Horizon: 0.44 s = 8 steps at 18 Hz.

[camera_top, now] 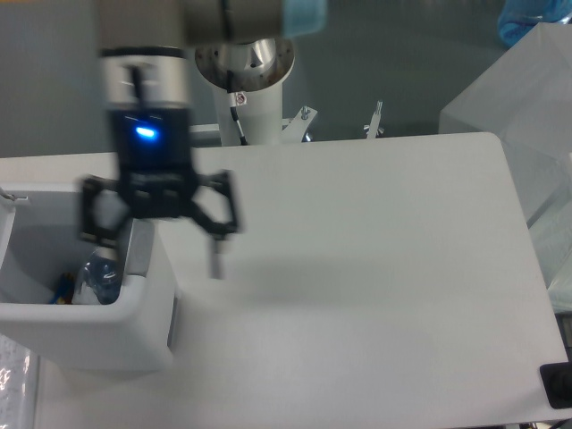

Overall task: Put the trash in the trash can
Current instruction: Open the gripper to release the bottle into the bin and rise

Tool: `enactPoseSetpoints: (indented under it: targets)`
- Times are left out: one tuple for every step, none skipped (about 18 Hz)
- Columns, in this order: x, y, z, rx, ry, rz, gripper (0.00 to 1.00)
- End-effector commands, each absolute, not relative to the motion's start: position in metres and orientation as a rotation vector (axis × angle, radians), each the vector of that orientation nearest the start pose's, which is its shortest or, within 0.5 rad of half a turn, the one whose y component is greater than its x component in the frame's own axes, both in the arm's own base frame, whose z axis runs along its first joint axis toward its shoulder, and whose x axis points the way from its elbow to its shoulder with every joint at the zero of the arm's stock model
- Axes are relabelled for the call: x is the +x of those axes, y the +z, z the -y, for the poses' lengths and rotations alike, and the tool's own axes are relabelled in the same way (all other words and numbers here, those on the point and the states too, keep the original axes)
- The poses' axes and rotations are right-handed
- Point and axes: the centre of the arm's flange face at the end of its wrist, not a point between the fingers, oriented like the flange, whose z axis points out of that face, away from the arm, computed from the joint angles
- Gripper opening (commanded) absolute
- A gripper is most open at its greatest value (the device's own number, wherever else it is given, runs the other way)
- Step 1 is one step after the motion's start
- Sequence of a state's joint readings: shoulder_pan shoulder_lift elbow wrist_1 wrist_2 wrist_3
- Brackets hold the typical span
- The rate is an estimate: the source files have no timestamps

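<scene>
A crushed clear plastic bottle (100,277) lies inside the white trash can (98,331), at the table's (357,268) left edge. A small blue and yellow scrap (63,290) sits beside the bottle in the can. Above the can's right rim, the blurred black gripper (157,232) hangs with fingers spread wide, holding nothing.

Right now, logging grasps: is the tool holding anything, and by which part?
Nothing. The tool is open and empty; the bottle lies in the bin.
</scene>
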<state>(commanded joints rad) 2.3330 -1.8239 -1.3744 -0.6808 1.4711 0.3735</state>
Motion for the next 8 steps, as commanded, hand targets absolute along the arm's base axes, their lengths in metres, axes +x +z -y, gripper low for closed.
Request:
enactPoseSetpoints:
  targets:
    - [-0.352,0.551,-0.550,-2.365,0.489,0.356,1.00]
    - [-0.367,0.550,-0.538,-2.395,0.518,0.321,1.00]
    - [-0.376,0.550,-0.531,-2.414,0.540,0.285,1.00]
    - [-0.380,0.554,-0.528,-2.423,0.562,0.242,1.00]
    - [-0.388,0.554,-0.522,-2.431,0.578,0.224,1.00]
    - [-0.397,0.554,-0.514,-2.443,0.582,0.225,1.00]
    - [-0.401,0.553,-0.508,-2.458,0.564,0.230,1.00]
    - [-0.402,0.556,-0.501,-2.468,0.555,0.228,1.00]
